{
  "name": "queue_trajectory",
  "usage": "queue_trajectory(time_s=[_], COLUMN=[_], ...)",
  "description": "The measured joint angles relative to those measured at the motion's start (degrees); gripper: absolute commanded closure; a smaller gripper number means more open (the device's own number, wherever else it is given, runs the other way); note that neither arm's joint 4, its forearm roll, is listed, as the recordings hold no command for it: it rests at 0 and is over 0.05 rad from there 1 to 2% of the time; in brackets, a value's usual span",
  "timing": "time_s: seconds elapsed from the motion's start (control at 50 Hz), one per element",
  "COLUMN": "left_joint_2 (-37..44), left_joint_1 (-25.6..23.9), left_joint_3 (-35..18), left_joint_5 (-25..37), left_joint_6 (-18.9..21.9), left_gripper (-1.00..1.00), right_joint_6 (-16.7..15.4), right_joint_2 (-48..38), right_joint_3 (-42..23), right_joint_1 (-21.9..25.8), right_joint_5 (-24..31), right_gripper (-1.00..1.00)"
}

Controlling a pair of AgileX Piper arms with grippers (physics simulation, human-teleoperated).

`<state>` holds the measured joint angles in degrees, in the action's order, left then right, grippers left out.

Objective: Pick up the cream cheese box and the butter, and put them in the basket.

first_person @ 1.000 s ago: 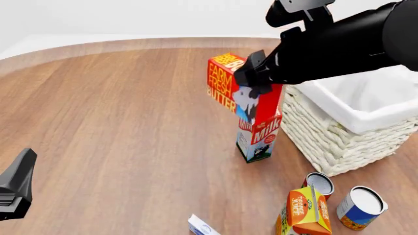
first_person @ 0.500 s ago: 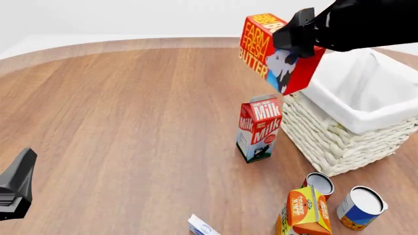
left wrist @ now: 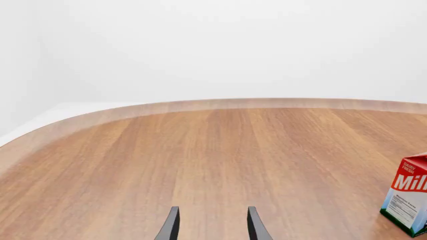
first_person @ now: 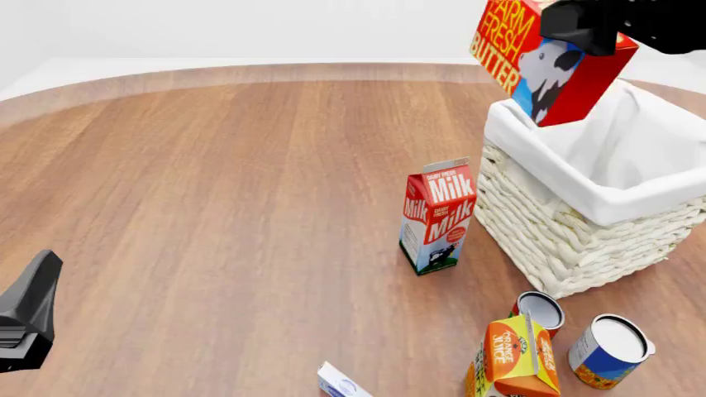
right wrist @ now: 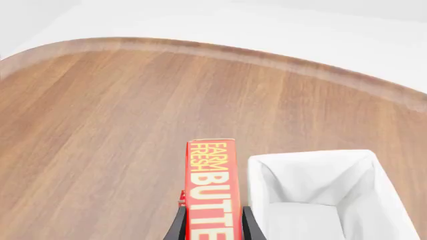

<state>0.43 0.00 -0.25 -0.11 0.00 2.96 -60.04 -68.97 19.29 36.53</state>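
The butter (first_person: 538,66), a red and orange-yellow box with a cow picture, hangs tilted in the air over the near-left corner of the basket (first_person: 517,132). My right gripper (first_person: 581,35) is shut on its upper part. In the right wrist view the butter (right wrist: 211,185) sits between the fingers (right wrist: 179,226), with the basket's white lining (right wrist: 257,172) just beside it. The cream cheese box (first_person: 341,383) lies at the table's front edge, partly cut off. My left gripper (first_person: 30,313) is low at the front left, open and empty (left wrist: 212,227).
A red-and-white milk carton (first_person: 438,217) stands upright just left of the basket and also shows in the left wrist view (left wrist: 408,200). An orange juice carton (first_person: 513,360) and two cans (first_person: 537,310) (first_person: 610,350) stand in front of the basket.
My right gripper has carried the butter up and to the right, from in front of the milk carton to above the basket's near-left corner. The left arm has not moved.
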Motion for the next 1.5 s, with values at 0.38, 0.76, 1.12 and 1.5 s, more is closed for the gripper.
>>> queue_trajectory(time_s=[0.38,0.76,1.12,1.5], left_joint_2=[0.00,0.00,0.00,0.00], left_joint_1=[0.00,0.00,0.00,0.00], left_joint_3=[0.00,0.00,0.00,0.00], left_joint_5=[0.00,0.00,0.00,0.00], left_joint_6=[0.00,0.00,0.00,0.00], left_gripper=[-1.00,-1.00,-1.00,-1.00], right_joint_6=[4.44,11.51,16.67,18.44], right_joint_2=[3.41,5.98,7.98,7.44], right_joint_3=[2.38,7.21,11.67,13.88], right_joint_1=[-6.40,-10.31,-13.42,-17.70], right_joint_5=[-2.63,-7.70,-12.11,-14.92], right_gripper=[1.00,1.00,1.00,1.00])
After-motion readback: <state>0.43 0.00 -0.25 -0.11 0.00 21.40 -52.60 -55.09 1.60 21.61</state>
